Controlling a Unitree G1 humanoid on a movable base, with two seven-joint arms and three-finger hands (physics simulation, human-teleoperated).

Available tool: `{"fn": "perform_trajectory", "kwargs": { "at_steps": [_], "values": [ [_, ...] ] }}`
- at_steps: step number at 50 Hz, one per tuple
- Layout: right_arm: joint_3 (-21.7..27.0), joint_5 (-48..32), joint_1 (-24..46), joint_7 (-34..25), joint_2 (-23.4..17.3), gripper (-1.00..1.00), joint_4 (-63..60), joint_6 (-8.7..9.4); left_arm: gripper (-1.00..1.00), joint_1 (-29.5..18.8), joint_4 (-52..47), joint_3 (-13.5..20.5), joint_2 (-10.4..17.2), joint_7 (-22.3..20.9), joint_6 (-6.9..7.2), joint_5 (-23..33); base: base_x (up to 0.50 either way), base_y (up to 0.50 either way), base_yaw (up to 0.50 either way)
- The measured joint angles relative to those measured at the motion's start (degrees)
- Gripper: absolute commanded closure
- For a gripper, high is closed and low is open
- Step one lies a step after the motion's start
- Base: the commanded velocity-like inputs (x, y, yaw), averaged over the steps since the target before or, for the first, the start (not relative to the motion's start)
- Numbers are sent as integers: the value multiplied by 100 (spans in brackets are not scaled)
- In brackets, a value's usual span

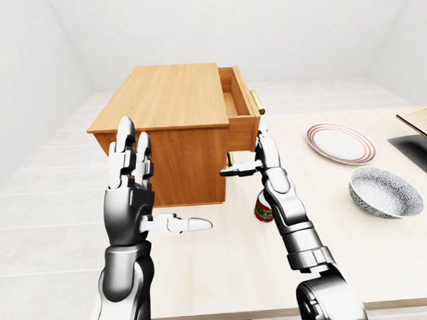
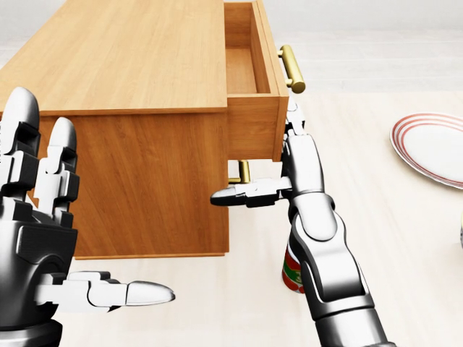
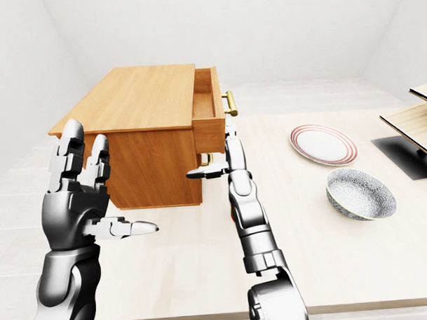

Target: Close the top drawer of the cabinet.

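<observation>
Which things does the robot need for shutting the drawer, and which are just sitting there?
For the job:
- top drawer, partly open
- its brass handle
- cabinet
- right hand, flat against the drawer front

Just lying about:
- soup can
- striped plate
- patterned bowl
- left hand, open, idle
</observation>
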State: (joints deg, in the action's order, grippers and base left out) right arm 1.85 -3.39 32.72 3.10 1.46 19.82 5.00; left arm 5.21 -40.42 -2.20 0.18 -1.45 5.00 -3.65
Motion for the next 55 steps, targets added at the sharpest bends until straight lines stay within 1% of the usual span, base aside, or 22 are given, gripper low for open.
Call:
{"fn": "perform_trajectory", "kwargs": {
  "at_steps": [27, 40, 55],
  "values": [
    [-164, 47, 302, -117, 168, -100, 615, -180, -100, 19, 30, -38, 4, -35, 0, 37, 0, 0, 0],
    [-168, 81, 468, -99, 220, -100, 939, -332, -100, 26, 49, -54, 6, -49, 0, 60, 0, 0, 0],
    [-171, 129, 686, -125, 288, -100, 1286, -435, -100, 25, 61, -52, 5, -63, 0, 70, 0, 0, 0]
  ]
}}
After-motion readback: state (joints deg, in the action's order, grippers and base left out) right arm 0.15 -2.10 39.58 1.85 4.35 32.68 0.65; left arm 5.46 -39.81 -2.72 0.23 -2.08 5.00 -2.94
